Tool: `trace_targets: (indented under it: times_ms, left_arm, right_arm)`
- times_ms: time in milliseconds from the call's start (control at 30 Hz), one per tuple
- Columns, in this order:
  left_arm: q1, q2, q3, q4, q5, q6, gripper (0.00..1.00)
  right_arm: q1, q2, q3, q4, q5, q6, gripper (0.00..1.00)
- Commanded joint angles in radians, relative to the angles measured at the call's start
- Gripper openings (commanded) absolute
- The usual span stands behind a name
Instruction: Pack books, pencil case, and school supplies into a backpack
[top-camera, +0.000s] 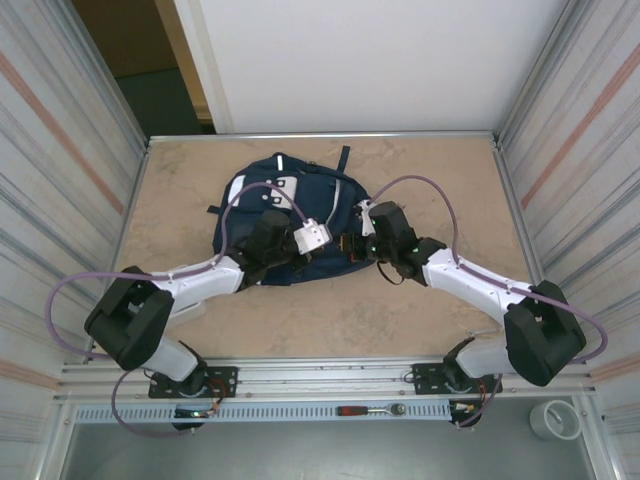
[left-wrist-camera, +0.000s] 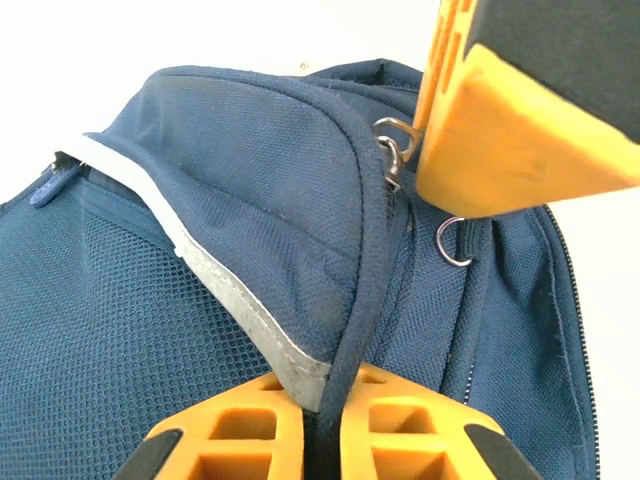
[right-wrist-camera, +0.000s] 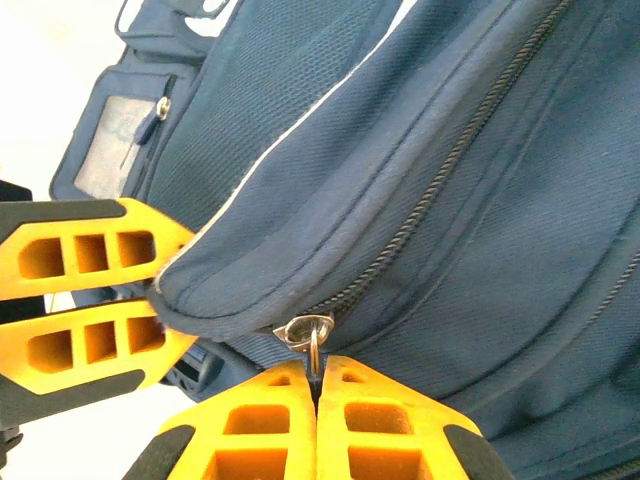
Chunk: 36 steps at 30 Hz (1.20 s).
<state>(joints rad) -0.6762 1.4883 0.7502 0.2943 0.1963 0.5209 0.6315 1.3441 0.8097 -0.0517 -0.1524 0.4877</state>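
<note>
Now | left pincer (left-wrist-camera: 325, 402) pinches backpack (left-wrist-camera: 230, 160) flap | right pincer (right-wrist-camera: 316, 388) pinches zipper pull (right-wrist-camera: 306, 330)

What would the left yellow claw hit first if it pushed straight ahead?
The large navy-blue fabric backpack: the left gripper pinches its corded seam, so fabric lies directly ahead. The right gripper sits beyond, probably off to one side.

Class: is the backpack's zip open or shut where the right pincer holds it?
Shut along the visible stretch: on the backpack, the zip teeth mesh from the pull upward. The right pincer grips that pull.
</note>
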Motion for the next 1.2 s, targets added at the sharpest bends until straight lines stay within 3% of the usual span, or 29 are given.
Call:
trace_targets:
  times_ms: [0,267,467,633,833,967,1167]
  left_arm:
    - [0.031,-0.039,-0.029,0.005,0.036,-0.010,0.00]
    - [0.093,-0.097,-0.100,0.065,0.069,-0.056,0.00]
    - [0.127,-0.123,-0.120,0.074,0.049,-0.072,0.01]
    - [0.129,-0.145,-0.105,0.028,0.050,-0.083,0.31]
    - [0.125,-0.280,-0.140,-0.007,0.175,-0.108,0.53]
    - [0.101,-0.327,-0.143,-0.030,0.208,-0.094,0.60]
    - [0.074,-0.265,-0.095,-0.075,0.206,-0.066,0.61]
  right_arm:
    - [-0.069,-0.024,0.012,-0.048,0.087,-0.035,0.00]
    - [-0.158,0.100,0.106,-0.082,0.045,-0.067,0.00]
    - [-0.134,0.102,0.108,-0.018,-0.066,-0.029,0.00]
    - [-0.086,0.094,0.094,0.056,-0.134,0.038,0.00]
    - [-0.021,0.081,0.108,0.075,-0.133,0.067,0.00]
    - [0.016,0.061,0.117,0.075,-0.127,0.069,0.00]
    - [0.058,0.052,0.137,0.073,-0.127,0.074,0.00]
